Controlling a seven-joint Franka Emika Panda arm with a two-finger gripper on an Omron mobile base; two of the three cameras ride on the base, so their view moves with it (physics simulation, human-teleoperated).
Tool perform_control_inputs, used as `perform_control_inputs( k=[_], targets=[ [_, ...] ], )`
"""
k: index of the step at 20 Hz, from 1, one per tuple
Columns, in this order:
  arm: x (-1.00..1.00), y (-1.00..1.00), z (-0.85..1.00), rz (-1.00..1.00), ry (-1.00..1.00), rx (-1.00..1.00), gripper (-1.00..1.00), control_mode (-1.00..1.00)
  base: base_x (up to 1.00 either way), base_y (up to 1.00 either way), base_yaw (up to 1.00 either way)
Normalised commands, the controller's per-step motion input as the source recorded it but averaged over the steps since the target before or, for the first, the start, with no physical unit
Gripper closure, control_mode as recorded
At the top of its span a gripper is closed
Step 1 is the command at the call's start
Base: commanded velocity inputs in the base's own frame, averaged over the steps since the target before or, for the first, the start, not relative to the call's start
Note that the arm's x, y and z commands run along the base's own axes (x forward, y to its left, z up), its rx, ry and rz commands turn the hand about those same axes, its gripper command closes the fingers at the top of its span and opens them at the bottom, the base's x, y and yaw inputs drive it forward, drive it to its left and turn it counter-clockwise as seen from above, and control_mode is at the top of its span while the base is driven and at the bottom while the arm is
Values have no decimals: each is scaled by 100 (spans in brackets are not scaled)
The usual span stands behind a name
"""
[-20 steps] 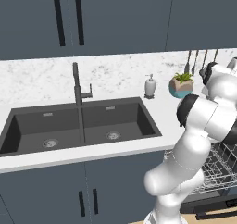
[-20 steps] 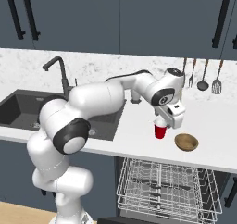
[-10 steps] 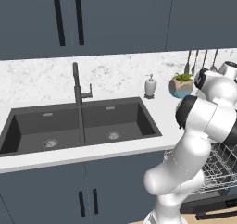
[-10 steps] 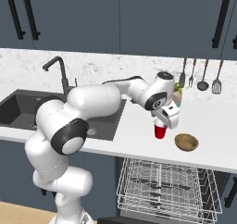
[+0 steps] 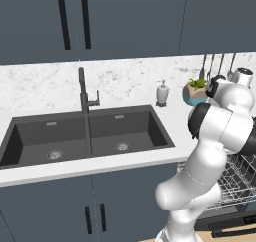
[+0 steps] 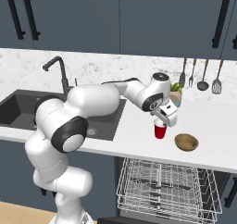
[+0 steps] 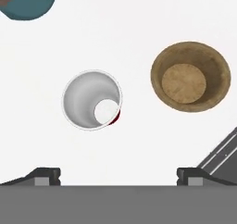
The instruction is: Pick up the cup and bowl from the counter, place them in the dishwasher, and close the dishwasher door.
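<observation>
Cup (image 6: 159, 131) and bowl (image 6: 186, 142) on the bench (image 6: 213, 126), no writing legible.
Right base view: gripper (image 6: 165, 120) just above the red cup, dishwasher (image 6: 159, 186) rack below. Hand view: fingers (image 7: 46, 174) spread wide, cup (image 7: 92, 100) beside bowl (image 7: 190, 77).

The left base view looks from behind the arm, forward and down, onto the sink (image 5: 87, 133) and the counter (image 5: 40, 88). The right base view faces the same counter (image 6: 217, 121) from the other side, so both share the sink (image 6: 28, 109) and the wall. The hand view looks straight down, very near, on the cup (image 7: 92, 99) and the bowl (image 7: 190, 77), which the right base view also holds.
</observation>
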Motion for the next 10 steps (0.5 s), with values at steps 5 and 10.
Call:
perform_control_inputs(
  k=[5,10],
  targets=[
    [6,0,-3,0,0,0,-100,-100,0,0,0],
    [12,-7,-3,0,0,0,-100,-100,0,0,0]
  ],
)
